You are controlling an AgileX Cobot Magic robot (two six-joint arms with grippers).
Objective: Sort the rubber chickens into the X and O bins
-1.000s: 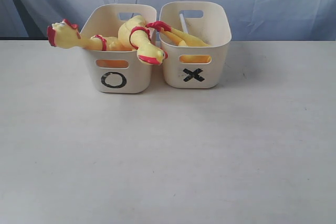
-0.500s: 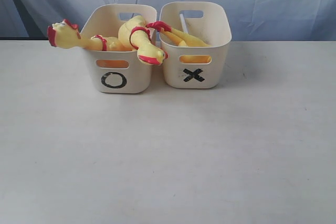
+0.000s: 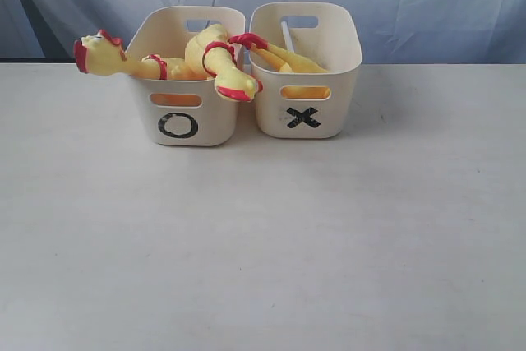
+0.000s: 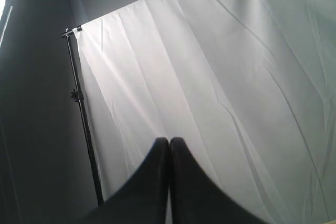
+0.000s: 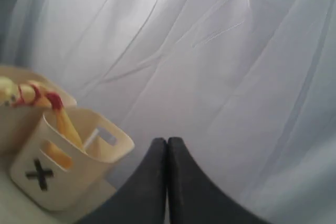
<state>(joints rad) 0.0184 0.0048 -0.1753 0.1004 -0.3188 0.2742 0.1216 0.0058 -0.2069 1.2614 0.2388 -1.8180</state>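
Table (image 3: 263,244) carries O bin (image 3: 215,121) on the left and X bin (image 3: 339,80) on the right, side by side at the back. In O bin: first chicken (image 3: 100,55) head over left rim, second chicken (image 3: 222,67) draped over front rim. In X bin: third chicken (image 3: 288,60). Both left gripper (image 4: 169,145) and right gripper (image 5: 167,145) fully closed, empty.

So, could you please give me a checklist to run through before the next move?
1. Left hand shut, empty: ok.
2. Right hand shut, empty: ok.
3. O bin and X bin upright: ok.
4. No chicken left on the table: ok.
5. Chickens fully inside the O bin: not ok; one head hangs past its side, another droops over its front.
6. Chicken in the X bin fully inside: cannot tell.
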